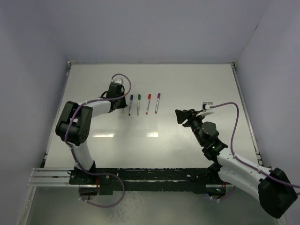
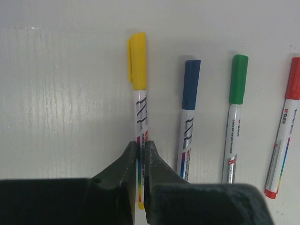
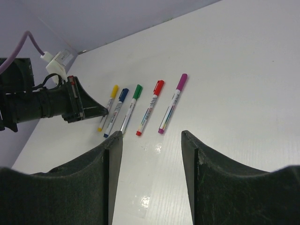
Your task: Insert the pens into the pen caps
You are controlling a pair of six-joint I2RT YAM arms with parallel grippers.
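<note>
Left hand nearly closed just over barrel of yellow-capped white plastic pen, probably setting it in line. Right hand open, idle.

A robotics lab test cell: a bare white surface boxed in by plain pale walls, with a left arm and a right arm bolted to a metal rail at its near edge, and purple cables looping off them.

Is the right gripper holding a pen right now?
No, the right gripper is open and empty, while all five pens lie in a row on the table, the yellow pen just under the left gripper.
</note>
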